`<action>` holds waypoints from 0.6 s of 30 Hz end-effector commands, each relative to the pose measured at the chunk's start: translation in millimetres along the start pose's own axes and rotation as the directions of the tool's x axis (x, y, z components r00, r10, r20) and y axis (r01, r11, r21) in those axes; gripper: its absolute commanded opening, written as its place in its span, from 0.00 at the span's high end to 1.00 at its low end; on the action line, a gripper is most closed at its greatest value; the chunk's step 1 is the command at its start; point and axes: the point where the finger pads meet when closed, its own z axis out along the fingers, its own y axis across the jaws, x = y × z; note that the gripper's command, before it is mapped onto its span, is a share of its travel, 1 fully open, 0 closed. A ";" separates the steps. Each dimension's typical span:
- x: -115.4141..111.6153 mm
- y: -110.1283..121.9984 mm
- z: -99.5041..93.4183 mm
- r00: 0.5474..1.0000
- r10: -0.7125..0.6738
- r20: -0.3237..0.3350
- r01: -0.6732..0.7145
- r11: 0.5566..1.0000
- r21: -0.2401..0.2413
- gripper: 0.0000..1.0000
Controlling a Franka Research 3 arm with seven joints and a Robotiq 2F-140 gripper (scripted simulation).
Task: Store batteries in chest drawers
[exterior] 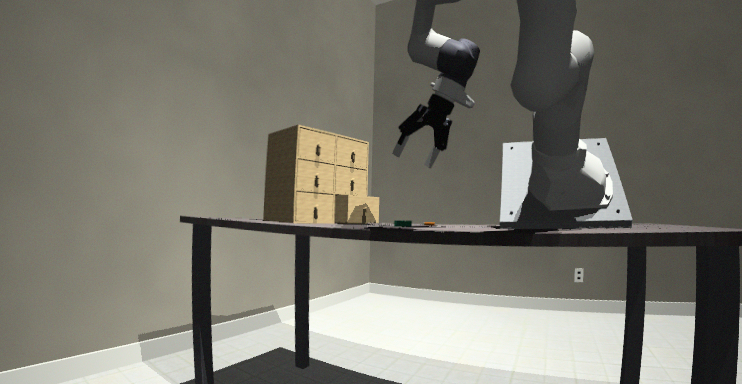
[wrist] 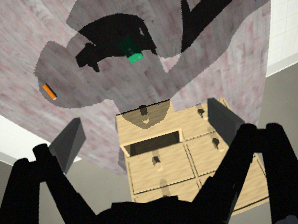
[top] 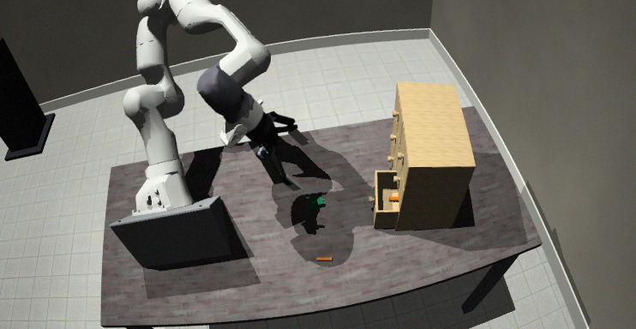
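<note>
The small wooden chest (top: 434,148) stands at the right of the table, its drawer fronts facing the arm; it also shows in the exterior view (exterior: 311,181) and the wrist view (wrist: 180,156). Its bottom right drawer (top: 386,200) (exterior: 357,209) is pulled partly out, and an orange battery (top: 393,198) lies inside. The other drawers look pushed in. A thinner orange battery (top: 324,259) (exterior: 428,223) (wrist: 49,91) lies on the table near the front edge. My gripper (top: 285,148) (exterior: 414,155) (wrist: 144,119) is open and empty, tilted toward the chest, well above the table.
A small green block (top: 316,202) (exterior: 402,222) (wrist: 135,58) lies on the table between the arm and the open drawer. The arm's base plate (top: 177,233) takes the table's left side.
</note>
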 end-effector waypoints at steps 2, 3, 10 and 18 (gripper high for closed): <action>-15.3 -10.5 8.6 0.976 -0.142 0.163 0.137 0.990 0.040 0.00; -16.0 -10.6 11.5 0.972 -0.142 0.188 0.137 0.990 0.040 0.00; -19.5 -10.7 25.7 0.940 -0.142 0.309 0.137 0.990 0.040 0.00; -24.5 -10.7 46.2 0.870 -0.139 0.473 0.137 0.990 0.039 0.00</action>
